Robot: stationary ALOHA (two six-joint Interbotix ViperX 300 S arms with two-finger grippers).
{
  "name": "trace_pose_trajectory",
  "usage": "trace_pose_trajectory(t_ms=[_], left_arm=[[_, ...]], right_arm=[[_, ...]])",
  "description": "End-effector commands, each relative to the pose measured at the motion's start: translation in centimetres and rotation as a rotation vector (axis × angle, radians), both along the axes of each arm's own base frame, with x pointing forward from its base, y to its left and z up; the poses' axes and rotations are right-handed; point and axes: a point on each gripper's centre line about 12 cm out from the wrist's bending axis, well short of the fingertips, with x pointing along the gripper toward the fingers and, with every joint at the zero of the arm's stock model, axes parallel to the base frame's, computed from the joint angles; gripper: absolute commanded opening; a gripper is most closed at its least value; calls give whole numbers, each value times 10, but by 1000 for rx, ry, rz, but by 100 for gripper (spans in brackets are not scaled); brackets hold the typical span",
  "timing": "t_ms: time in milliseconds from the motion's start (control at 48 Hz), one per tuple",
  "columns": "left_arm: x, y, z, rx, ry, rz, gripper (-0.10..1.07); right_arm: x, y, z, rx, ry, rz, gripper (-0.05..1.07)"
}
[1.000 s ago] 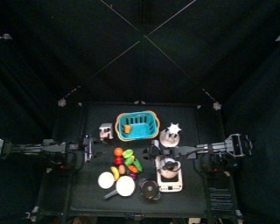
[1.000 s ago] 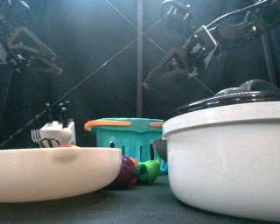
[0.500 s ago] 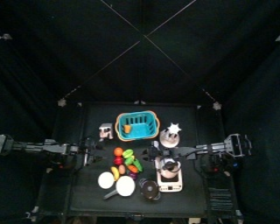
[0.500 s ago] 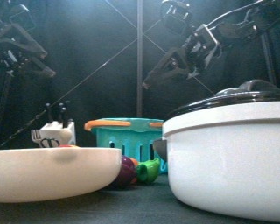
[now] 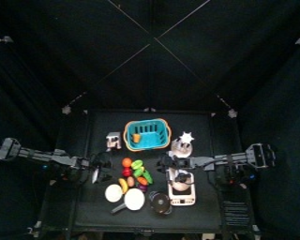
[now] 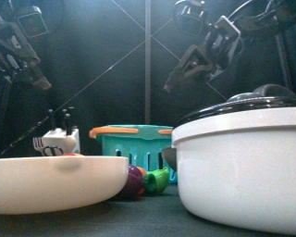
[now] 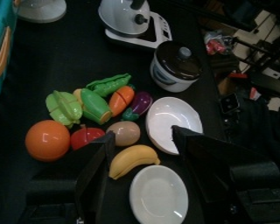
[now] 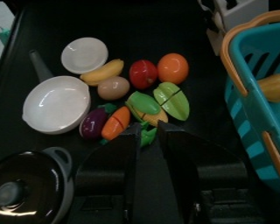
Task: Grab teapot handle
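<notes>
the left gripper (image 7: 145, 140) hangs above the fruit at the table's 9 o'clock side, jaws spread wide and empty. the teapot (image 5: 157, 200) sits at about 4 o'clock on the white stove, away from the plates (image 5: 124, 195). it looks rigid, light and smooth-sided, so probably slippery; its handle isn't clearly visible, and only that should be pinched. the right gripper (image 8: 150, 127), at 3 o'clock, appears partly open and empty.

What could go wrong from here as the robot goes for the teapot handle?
The teapot stands on the pale appliance, close to the lidded pot; a reaching gripper may knock them. The right gripper looks down on the toy fruit, not the teapot, so it may descend off target.
</notes>
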Motion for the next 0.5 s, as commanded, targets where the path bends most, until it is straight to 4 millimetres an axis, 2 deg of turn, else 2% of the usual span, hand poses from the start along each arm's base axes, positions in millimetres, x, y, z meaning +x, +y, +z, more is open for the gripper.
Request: trace_pose_trajectory(t_ms=[0,125,229,375,479], left_arm=[[6,-1,9,14,-43,-6,91],[4,0,5,24,-58,-6,91],[4,1,3,22,-75,-2,91],[2,1,0,21,-78,0,91],[2,2,0,14,-77,7,91]], right_arm=[[-22,8,33,33,-18,13,67],[-50,17,39,53,25,40,67],[-66,24,38,66,23,65,72],[-83,39,29,61,35,127,93],[-91,40,25,58,54,134,105]])
